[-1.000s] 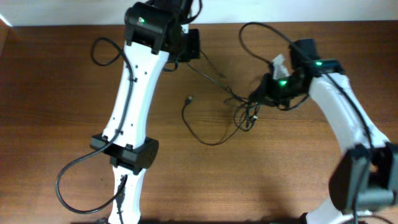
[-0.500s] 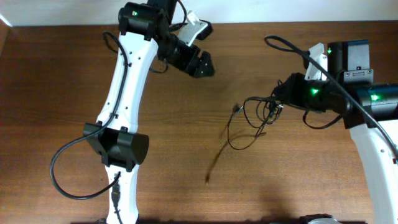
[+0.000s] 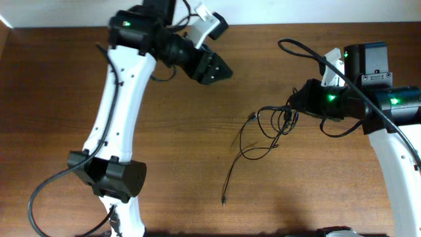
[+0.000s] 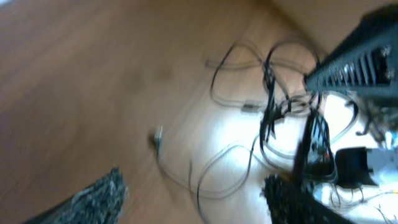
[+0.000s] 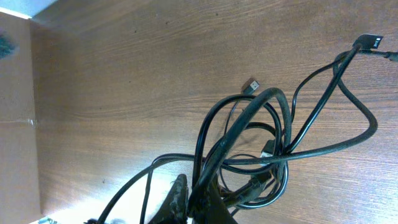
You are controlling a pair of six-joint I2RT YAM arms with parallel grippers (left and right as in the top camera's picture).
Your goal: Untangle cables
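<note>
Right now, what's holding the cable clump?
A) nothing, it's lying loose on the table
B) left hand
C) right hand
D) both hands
C: the cables bunch at the tips of the right hand in the overhead and right wrist views, while the left hand sits open and apart from them.

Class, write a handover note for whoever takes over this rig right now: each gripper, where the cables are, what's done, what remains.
Left gripper: open, empty, over the far side of the table.
Right gripper: shut on the cables, gripping the knotted clump.
One strand trails from the clump across the table, plug end free.
Done: that end is out.
Left: the clump's loops are tangled; separate them.
</note>
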